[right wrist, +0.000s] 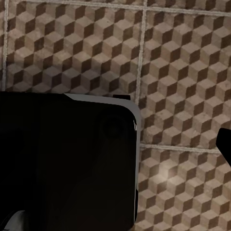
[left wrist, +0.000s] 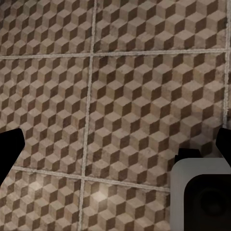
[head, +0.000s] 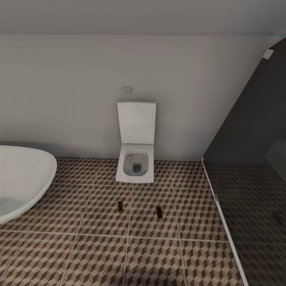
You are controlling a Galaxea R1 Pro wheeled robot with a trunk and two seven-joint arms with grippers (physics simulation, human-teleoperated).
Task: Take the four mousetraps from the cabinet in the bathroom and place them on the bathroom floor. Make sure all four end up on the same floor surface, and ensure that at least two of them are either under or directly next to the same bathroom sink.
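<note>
Mousetraps are what we look for first, and we find two of them on the bathroom floor (head: 99, 246) in the head view: one mousetrap (head: 119, 205) and a second mousetrap (head: 159, 211), both small, flat and dark against the tiles, lying near each other in front of the toilet (head: 136, 159). They are too small for us to see the wood or the metal parts clearly. At the left edge of the same view stands a white rounded basin (head: 24, 178) with a smooth glossy rim; we cannot tell if it is the sink or a bathtub, and both traps lie well apart from it. So we judge the task about half done: two traps are on the floor, two more are left to bring from the cabinet, and at least two must still end beside or under a sink.

The floor has large square tiles with a printed cube pattern in brown and beige, matte, with light grout lines. The toilet is white, boxy, with its flat lid up against the plain pale wall. To the right is a dark glass partition (head: 254, 178).

In both wrist views we see floor tiles and dark parts of the robot. Whether the left tool or the right tool is open or closed, we cannot tell.
</note>
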